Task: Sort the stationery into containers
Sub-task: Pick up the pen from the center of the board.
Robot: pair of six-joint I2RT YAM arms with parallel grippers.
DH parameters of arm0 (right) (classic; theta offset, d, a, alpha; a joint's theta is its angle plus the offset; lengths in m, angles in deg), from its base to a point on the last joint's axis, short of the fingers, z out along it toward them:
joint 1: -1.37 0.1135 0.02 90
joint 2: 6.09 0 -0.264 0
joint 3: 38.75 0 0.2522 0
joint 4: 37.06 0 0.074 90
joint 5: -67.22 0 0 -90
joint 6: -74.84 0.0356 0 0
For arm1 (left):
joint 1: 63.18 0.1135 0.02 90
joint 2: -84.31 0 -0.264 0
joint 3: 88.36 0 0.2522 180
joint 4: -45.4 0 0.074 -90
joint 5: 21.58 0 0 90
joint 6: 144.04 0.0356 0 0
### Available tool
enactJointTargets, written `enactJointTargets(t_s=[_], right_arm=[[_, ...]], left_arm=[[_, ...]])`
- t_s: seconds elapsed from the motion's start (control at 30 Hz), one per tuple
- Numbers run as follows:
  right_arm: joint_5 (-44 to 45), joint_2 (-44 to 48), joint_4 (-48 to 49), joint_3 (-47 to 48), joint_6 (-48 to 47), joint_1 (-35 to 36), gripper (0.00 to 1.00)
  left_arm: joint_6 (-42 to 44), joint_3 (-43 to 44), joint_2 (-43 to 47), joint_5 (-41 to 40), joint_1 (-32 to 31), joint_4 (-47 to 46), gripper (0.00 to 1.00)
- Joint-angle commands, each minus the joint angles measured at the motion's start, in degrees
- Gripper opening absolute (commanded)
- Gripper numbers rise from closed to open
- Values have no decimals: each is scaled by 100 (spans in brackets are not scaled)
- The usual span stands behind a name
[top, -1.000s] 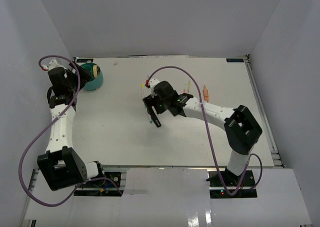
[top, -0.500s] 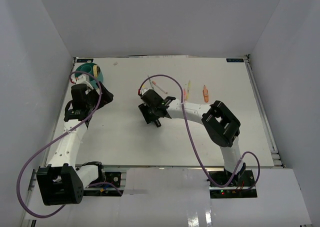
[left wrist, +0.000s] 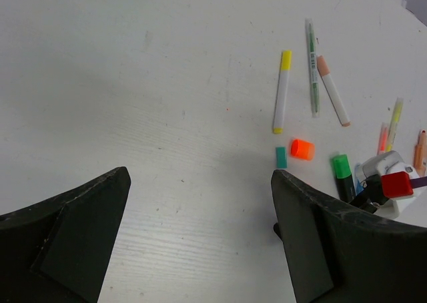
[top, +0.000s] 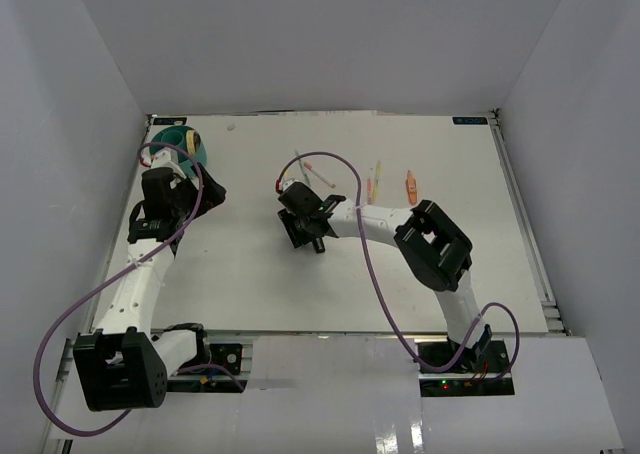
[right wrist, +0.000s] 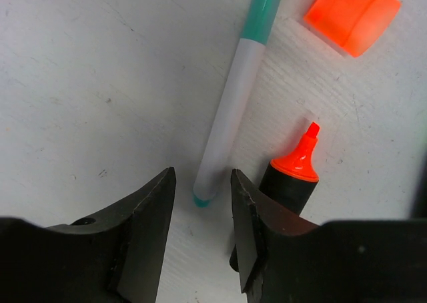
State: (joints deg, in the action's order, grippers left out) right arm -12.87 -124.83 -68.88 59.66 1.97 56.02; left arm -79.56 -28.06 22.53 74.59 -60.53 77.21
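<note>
A thin white pen with a teal end (right wrist: 230, 119) lies on the table. My right gripper (right wrist: 202, 176) straddles its lower end, jaws narrowed but open, with a small gap on each side. An uncapped orange-black highlighter (right wrist: 293, 176) lies just outside the right finger, and its orange cap (right wrist: 352, 16) lies further off. In the top view the right gripper (top: 310, 236) is at mid-table. My left gripper (top: 208, 192) hangs wide open and empty just in front of the teal container (top: 190, 146). From the left wrist, its gripper (left wrist: 200, 175) faces bare table.
Loose stationery lies ahead of the left wrist: a yellow-capped pen (left wrist: 282, 89), a green pen (left wrist: 311, 66), a peach-tipped pen (left wrist: 331, 89), a small teal piece (left wrist: 281, 157), a green highlighter (left wrist: 341, 166). More pens (top: 375, 177) and an orange piece (top: 410, 184) lie right of centre.
The right gripper's jaws have narrowed around the pen's end. The left arm drew back from over the teal container and has since held still.
</note>
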Motion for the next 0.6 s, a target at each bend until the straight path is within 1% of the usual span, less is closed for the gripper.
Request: enactJointTargets(t_s=[0.0, 0.07, 0.1, 0.17, 0.2, 0.23, 0.33, 0.37, 0.4, 0.47, 0.5, 0.57], right_arm=[[169, -176, -57, 184, 80, 10, 45], [195, -246, -57, 184, 89, 10, 42], [204, -264, -57, 176, 89, 19, 38], [213, -247, -48, 141, 81, 28, 33], [256, -220, 13, 88, 54, 19, 28], [266, -124, 118, -17, 2, 28, 22], [196, 236, 355, -254, -112, 63, 15], [117, 368, 469, -473, -156, 106, 12], [73, 656, 732, -597, -200, 142, 11], [-24, 974, 1023, -999, -306, 238, 9], [-68, 1289, 1181, -1141, -332, 256, 9], [-191, 1606, 1699, -1431, -403, 326, 9]], left_arm=[[21, 13, 78, 7, -11, 6, 98], [12, 4, 78, 41, -11, 6, 98], [-6, -5, 78, 68, -11, 6, 98], [-58, -5, 78, 190, -11, -11, 98], [-111, -5, 70, 252, -11, -11, 98], [-172, -5, 43, 401, -11, -11, 98], [-322, -5, -1, 787, -11, -3, 98], [-392, -5, -44, 937, -11, -3, 98], [-558, -14, -62, 1234, -19, -3, 98], [-743, -23, -106, 1499, -37, -11, 98], [-822, -31, -124, 1605, -63, -11, 98], [-1077, -49, -168, 1869, -169, -11, 98]])
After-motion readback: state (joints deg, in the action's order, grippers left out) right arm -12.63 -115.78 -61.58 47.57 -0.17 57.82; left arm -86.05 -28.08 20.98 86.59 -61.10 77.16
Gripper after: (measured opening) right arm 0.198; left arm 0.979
